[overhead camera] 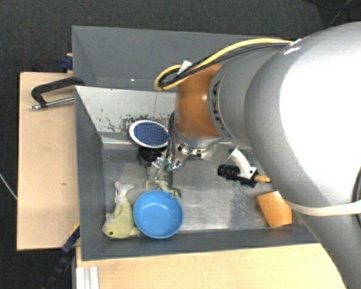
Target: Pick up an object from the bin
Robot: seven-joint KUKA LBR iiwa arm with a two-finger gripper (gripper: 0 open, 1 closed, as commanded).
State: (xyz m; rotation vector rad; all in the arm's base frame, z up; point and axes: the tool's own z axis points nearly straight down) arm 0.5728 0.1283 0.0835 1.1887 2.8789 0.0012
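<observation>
Bin [88, 173]: grey metal, small things scattered inside.
Blue bowl [158, 215]: 1 round bowl against the front wall, left of centre.
Gripper [166, 165]: pointing down behind the bowl; open or closed cannot be told.
Green toy animal: small, with limbs, between gripper and bowl, touching the bowl's rim.
Deciding relation: the toy animal lies just frontward of the gripper; long axis unclear.
</observation>
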